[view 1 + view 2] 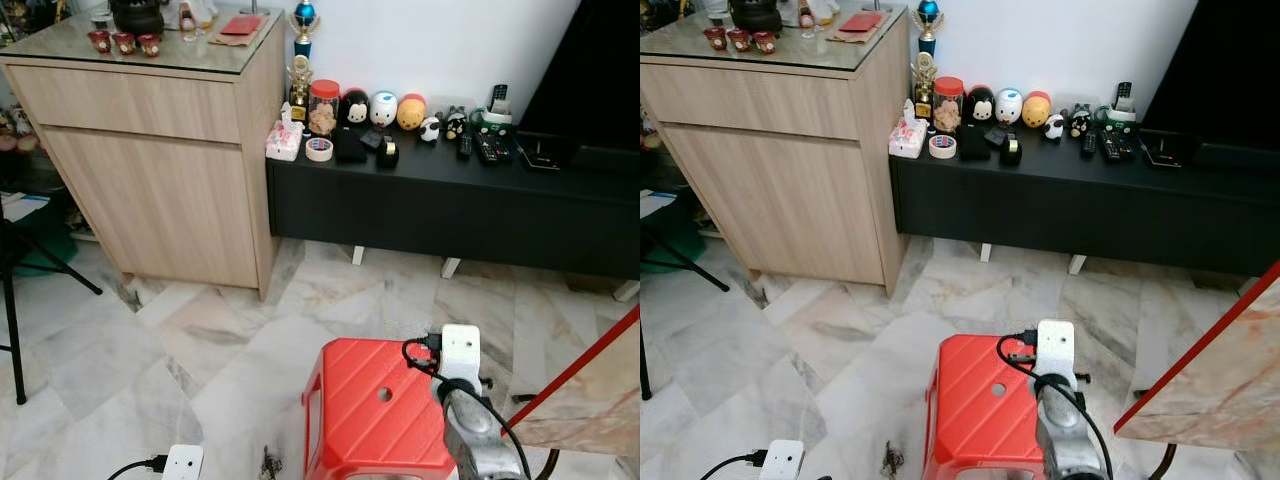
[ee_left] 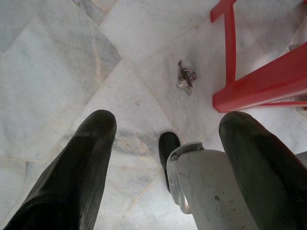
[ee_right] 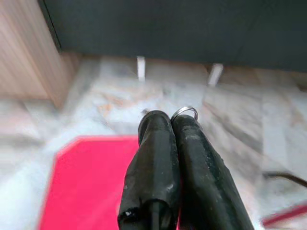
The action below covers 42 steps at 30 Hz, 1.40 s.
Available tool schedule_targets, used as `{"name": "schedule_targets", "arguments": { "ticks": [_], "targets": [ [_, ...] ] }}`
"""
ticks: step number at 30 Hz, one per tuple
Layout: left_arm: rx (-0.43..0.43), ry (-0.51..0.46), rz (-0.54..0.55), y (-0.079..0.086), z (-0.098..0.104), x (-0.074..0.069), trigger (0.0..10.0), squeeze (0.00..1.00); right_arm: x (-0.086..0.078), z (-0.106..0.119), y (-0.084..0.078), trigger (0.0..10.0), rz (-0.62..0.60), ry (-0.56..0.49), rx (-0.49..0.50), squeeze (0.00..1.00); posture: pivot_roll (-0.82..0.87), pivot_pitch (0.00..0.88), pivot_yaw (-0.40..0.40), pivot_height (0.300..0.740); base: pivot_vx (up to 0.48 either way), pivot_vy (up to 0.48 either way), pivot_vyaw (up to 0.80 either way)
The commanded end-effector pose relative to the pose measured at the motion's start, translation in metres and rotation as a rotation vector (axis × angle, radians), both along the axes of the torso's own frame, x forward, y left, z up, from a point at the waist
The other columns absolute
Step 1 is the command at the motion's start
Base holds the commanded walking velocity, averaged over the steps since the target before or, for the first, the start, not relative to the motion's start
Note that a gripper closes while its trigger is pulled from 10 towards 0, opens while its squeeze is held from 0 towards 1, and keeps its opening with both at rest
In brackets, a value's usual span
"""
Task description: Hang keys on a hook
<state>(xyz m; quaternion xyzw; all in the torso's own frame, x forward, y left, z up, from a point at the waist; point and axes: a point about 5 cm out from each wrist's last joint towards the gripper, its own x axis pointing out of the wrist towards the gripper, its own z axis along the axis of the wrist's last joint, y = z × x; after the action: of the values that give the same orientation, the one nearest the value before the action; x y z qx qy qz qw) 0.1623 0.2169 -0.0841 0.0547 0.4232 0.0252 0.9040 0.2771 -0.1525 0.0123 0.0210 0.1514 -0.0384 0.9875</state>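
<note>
Right pincer (image 3: 169, 125) clamped on a key ring (image 3: 185, 112) for carrying; left pincer (image 2: 165, 139) spread apart above floor keys (image 2: 185, 79).

Red stool (image 1: 375, 410) on marble floor (image 1: 210, 350), wooden cabinet (image 1: 150, 170), black console (image 1: 450, 205)

Marble-tiled floor (image 1: 230, 340) bearing a red plastic stool (image 1: 375, 415) and a key bunch (image 2: 185, 79).
</note>
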Motion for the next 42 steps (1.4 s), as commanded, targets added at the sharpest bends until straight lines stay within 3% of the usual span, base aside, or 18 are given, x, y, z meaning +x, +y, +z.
{"name": "schedule_targets", "arguments": {
  "ticks": [1, 3, 4, 6, 7, 10, 13, 15, 18, 23, 26, 31, 32, 34, 35, 36, 40, 42],
  "targets": [
    [-0.001, 0.035, -0.015, -0.002, -0.004, -0.006, 10.0, 0.00, 0.010, 0.025, 0.001, 10.0, -0.004, -0.168, 0.027, 0.00, 0.02, 0.023, -0.088, 0.740, 0.000, 0.000, 0.00],
    [-0.001, 0.035, -0.016, -0.002, -0.004, -0.006, 10.0, 0.00, 0.011, 0.028, 0.002, 10.0, -0.009, -0.186, 0.045, 0.00, 0.02, 0.023, -0.088, 0.740, 0.000, 0.000, 0.00],
    [0.000, 0.035, -0.018, -0.002, -0.004, -0.006, 10.0, 0.00, 0.011, 0.019, 0.004, 10.0, -0.001, -0.097, 0.058, 0.00, 0.02, 0.027, -0.084, 0.740, 0.000, 0.000, 0.00],
    [-0.001, 0.036, -0.020, -0.002, -0.004, -0.007, 10.0, 0.00, 0.003, -0.010, 0.001, 10.0, -0.001, 0.158, -0.052, 0.00, 0.02, 0.027, -0.086, 0.740, 0.000, 0.000, 0.00],
    [-0.001, 0.036, -0.020, -0.003, -0.004, -0.007, 10.0, 0.00, 0.001, -0.013, -0.002, 10.0, -0.025, 0.170, -0.045, 0.00, 0.02, 0.028, -0.086, 0.740, 0.000, 0.000, 0.00],
    [-0.002, 0.035, -0.017, -0.002, -0.004, -0.007, 10.0, 0.00, 0.005, 0.002, 0.002, 10.0, -0.016, 0.006, 0.082, 0.00, 0.02, 0.035, -0.084, 0.740, 0.000, 0.000, 0.00],
    [-0.001, 0.035, -0.017, -0.001, -0.004, -0.007, 10.0, 0.00, 0.006, 0.005, 0.004, 10.0, 0.008, -0.011, 0.072, 0.00, 0.02, 0.034, -0.082, 0.740, 0.000, 0.000, 0.00],
    [0.001, 0.038, -0.018, -0.001, -0.004, -0.008, 10.0, 0.00, 0.012, 0.021, 0.002, 10.0, -0.014, -0.116, 0.091, 0.00, 0.02, 0.036, -0.082, 0.740, 0.000, 0.000, 0.00],
    [0.002, 0.038, -0.017, 0.000, -0.004, -0.008, 10.0, 0.00, 0.015, 0.030, -0.002, 10.0, -0.049, -0.180, 0.084, 0.00, 0.02, 0.037, -0.081, 0.740, 0.000, 0.000, 0.00],
    [0.001, 0.040, -0.020, 0.000, -0.004, -0.008, 10.0, 0.00, 0.000, -0.017, -0.007, 10.0, -0.060, 0.197, -0.003, 0.00, 0.02, 0.038, -0.082, 0.740, 0.000, 0.000, 0.00],
    [0.000, 0.038, -0.017, 0.001, -0.004, -0.008, 10.0, 0.00, 0.002, -0.007, -0.007, 10.0, -0.083, 0.090, 0.097, 0.00, 0.03, 0.043, -0.080, 0.740, 0.000, 0.000, 0.00],
    [0.002, 0.041, -0.018, 0.002, -0.004, -0.009, 10.0, 0.00, 0.018, 0.035, -0.006, 10.0, -0.082, -0.212, 0.117, 0.00, 0.01, 0.044, -0.076, 0.740, 0.000, 0.000, 0.00],
    [0.003, 0.042, -0.018, 0.002, -0.004, -0.009, 10.0, 0.00, 0.020, 0.037, -0.007, 10.0, -0.080, -0.211, 0.086, 0.00, 0.01, 0.042, -0.077, 0.740, 0.000, 0.000, 0.00],
    [0.003, 0.042, -0.019, 0.003, -0.004, -0.010, 10.0, 0.00, 0.020, 0.022, -0.006, 10.0, -0.073, -0.079, 0.072, 0.00, 0.01, 0.042, -0.077, 0.740, 0.000, 0.000, 0.00],
    [0.003, 0.042, -0.019, 0.003, -0.004, -0.010, 10.0, 0.00, 0.013, -0.003, -0.003, 10.0, -0.043, 0.135, 0.023, 0.00, 0.01, 0.044, -0.076, 0.740, 0.000, 0.000, 0.00],
    [0.003, 0.042, -0.021, 0.003, -0.004, -0.010, 10.0, 0.00, 0.004, -0.017, -0.003, 10.0, -0.056, 0.240, 0.042, 0.00, 0.02, 0.043, -0.078, 0.740, 0.000, 0.000, 0.00],
    [0.002, 0.039, -0.021, 0.003, -0.004, -0.010, 10.0, 0.00, -0.005, -0.027, 0.000, 10.0, -0.066, 0.276, 0.125, 0.00, 0.02, 0.047, -0.078, 0.740, 0.000, 0.000, 0.00],
    [0.003, 0.040, -0.022, 0.003, -0.004, -0.010, 10.0, 0.00, -0.002, -0.021, 0.001, 10.0, -0.041, 0.226, 0.077, 0.00, 0.01, 0.049, -0.075, 0.740, 0.000, 0.000, 0.00]
  ]
}}
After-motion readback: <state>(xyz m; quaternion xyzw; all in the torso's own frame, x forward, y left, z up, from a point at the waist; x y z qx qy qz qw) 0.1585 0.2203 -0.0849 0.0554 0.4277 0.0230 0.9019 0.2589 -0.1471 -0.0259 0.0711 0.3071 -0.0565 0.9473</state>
